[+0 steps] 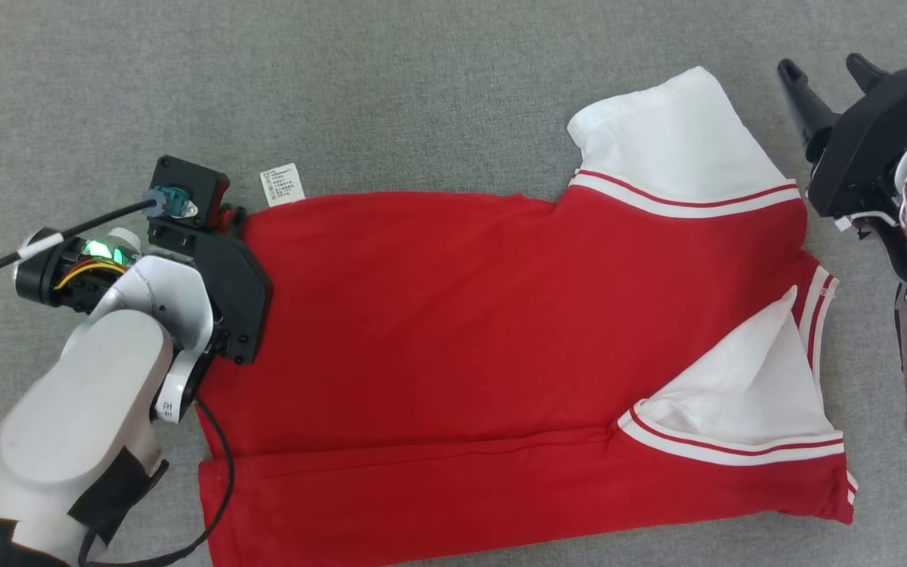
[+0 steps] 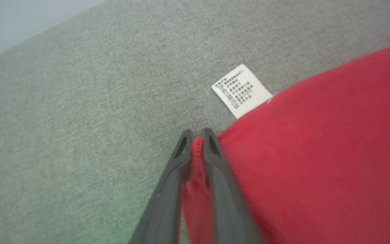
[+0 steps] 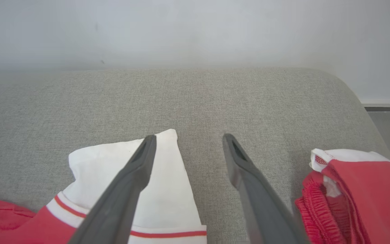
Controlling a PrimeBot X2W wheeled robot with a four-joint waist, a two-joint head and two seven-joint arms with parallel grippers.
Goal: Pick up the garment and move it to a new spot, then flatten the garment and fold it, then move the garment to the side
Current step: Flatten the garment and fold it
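**Red garment** (image 1: pixel 461 315) with white sleeves, spread lengthwise on a grey upholstered surface (image 1: pixel 422 87). The hem lies toward the robot's left and the shoulders toward its right. The near long edge is turned in as a strip, and the near sleeve (image 1: pixel 745 386) lies folded onto the body. The far sleeve (image 1: pixel 674 134) sticks out unfolded past the far edge. A white care label (image 1: pixel 283 185) pokes out at the far hem corner.

**Left pincer** (image 2: pixel 196 135): clamped on that corner, just beside the label, with a ridge of red cloth pinched between its two fingers.

**Right pincer** (image 3: pixel 189 138): fingers apart and holding nothing, poised by the far sleeve. In the right wrist view one finger crosses in front of the sleeve.

**Judged step:** the second lengthwise fold, bringing the far edge toward the near one. Flattening looks done and the folding about half made.

**To do it well:**
- The right pincer should take the far edge at the shoulder seam rather than at the sleeve tip, so that both ends of that edge are held.
- Both arms should then rise together, keep the edge taut between them, and carry it over in parallel so the new crease runs straight.
- The sleeve is likely to dangle and should be laid inside the fold.
- A low lift avoids dragging the folded near side out of place.
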